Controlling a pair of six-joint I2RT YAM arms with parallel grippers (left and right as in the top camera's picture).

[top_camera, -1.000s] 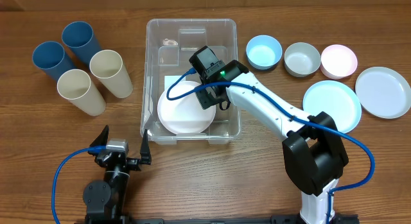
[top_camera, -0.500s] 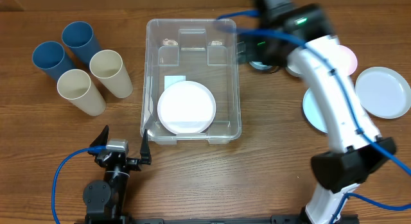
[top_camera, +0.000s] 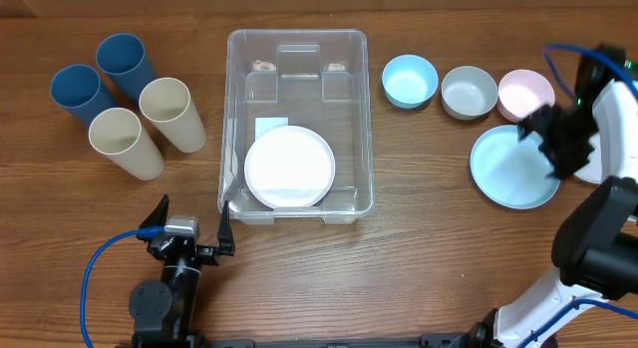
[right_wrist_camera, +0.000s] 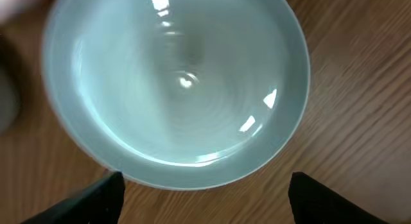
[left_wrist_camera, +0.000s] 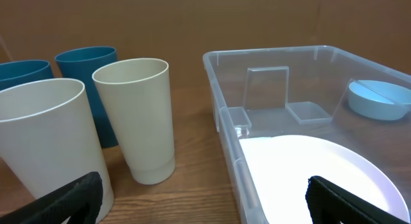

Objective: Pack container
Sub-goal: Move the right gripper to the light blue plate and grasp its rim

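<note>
The right hand [top_camera: 550, 147] hangs open and empty over a light-blue plate [top_camera: 503, 171], its two fingers spread wide to either side in the wrist view. The left hand [top_camera: 191, 228] sits open at the near edge of the bench [top_camera: 419, 248], gripping nothing.

The container [top_camera: 371, 119] stands at mid-bench, at 1 o'clock from the left hand. One white plate [top_camera: 289, 169] lies flat in its near half, next to a white label [top_camera: 271, 129].

On the bench are four cups: two blue [top_camera: 80, 89] [top_camera: 125, 61] and two cream [top_camera: 164, 104] [top_camera: 118, 134], clustered at 9 o'clock from the container. Three bowls, blue [top_camera: 410, 81], grey [top_camera: 469, 92] and pink [top_camera: 523, 92], line up at 2 o'clock from it.

A second earlier the right hand was inside the container over the white plate. It has since swung out to 3 o'clock, and its arm now covers the spot where a second white plate showed. The left hand has not moved.
</note>
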